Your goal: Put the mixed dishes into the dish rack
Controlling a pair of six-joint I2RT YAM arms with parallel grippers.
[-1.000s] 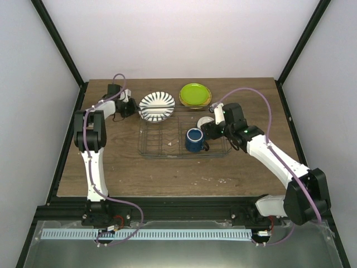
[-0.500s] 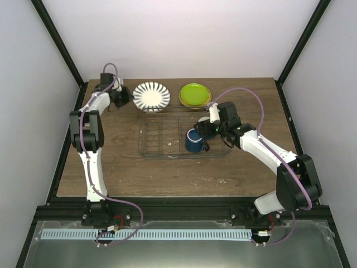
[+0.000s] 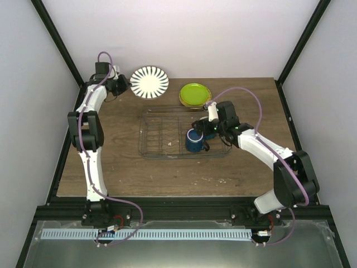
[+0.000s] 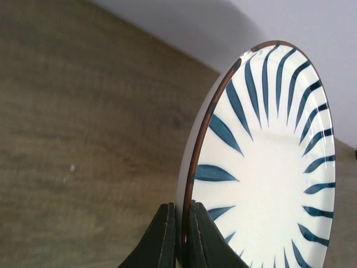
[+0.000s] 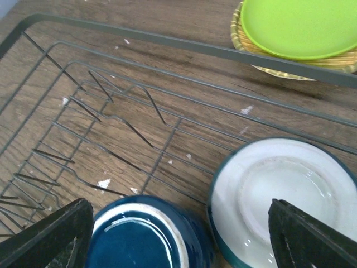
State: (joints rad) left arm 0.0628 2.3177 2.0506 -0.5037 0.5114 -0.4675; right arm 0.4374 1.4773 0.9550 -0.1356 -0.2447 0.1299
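My left gripper [image 3: 121,84] is shut on the rim of the white plate with dark radial stripes [image 3: 149,82], holding it on edge high above the table's back left; its pads [image 4: 167,237] pinch the rim of this plate [image 4: 268,167]. My right gripper [image 3: 204,129] is wide open and empty over the dish rack [image 3: 167,156], above the dark blue mug [image 3: 193,140] and the cream bowl. In the right wrist view the mug [image 5: 142,237] and the bowl [image 5: 284,195] stand side by side inside the rack [image 5: 167,42]. The lime-green plate [image 3: 195,94] lies behind the rack.
The green plate [image 5: 295,25], on a yellowish woven plate, lies just outside the rack's far wire. The rack's left half holds upright wire prongs [image 5: 111,120]. Bare wooden table [image 3: 111,162] lies left of and in front of the rack. Black frame posts stand at the back corners.
My left arm has lifted the striped plate from the rack's back-left edge up and back toward the wall. My right gripper has shifted slightly left over the mug and bowl.
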